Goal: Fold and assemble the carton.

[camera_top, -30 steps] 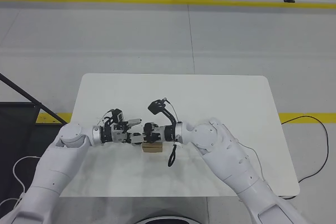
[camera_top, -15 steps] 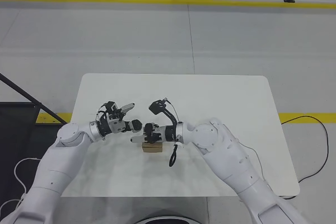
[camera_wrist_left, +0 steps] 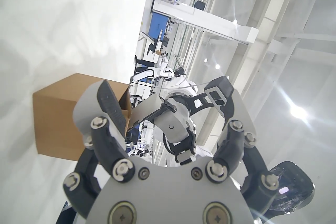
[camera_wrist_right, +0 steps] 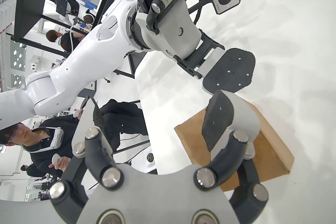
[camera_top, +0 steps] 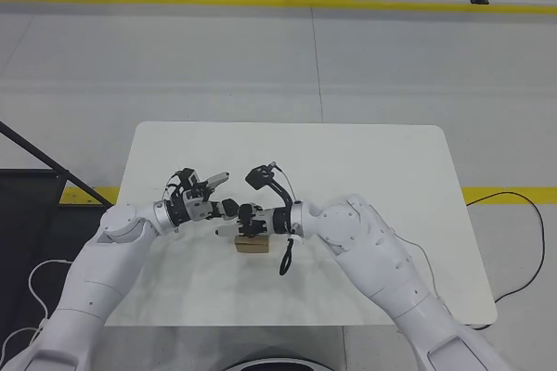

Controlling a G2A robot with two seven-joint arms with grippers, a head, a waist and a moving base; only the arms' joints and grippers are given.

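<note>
A small brown carton [camera_top: 252, 245] stands on the white table [camera_top: 371, 167] between my two arms. In the left wrist view the carton [camera_wrist_left: 57, 120] shows a loose flap on the side facing my right gripper. My right gripper [camera_top: 228, 225] hovers open just over the carton's top, one finger above the cardboard; I cannot tell whether it touches. My left gripper [camera_top: 221, 192] is open and holds nothing, a little behind and to the left of the carton. One left pad [camera_wrist_right: 231, 70] hangs clear of the carton.
A black cable loop [camera_top: 284, 256] hangs from the right wrist beside the carton. A black frame [camera_top: 23, 148] stands off the table's left edge. Bare tabletop stretches to the right and to the back.
My left gripper drew back from the carton, up and to the left, then edged slightly back toward it. The right gripper and carton stayed put.
</note>
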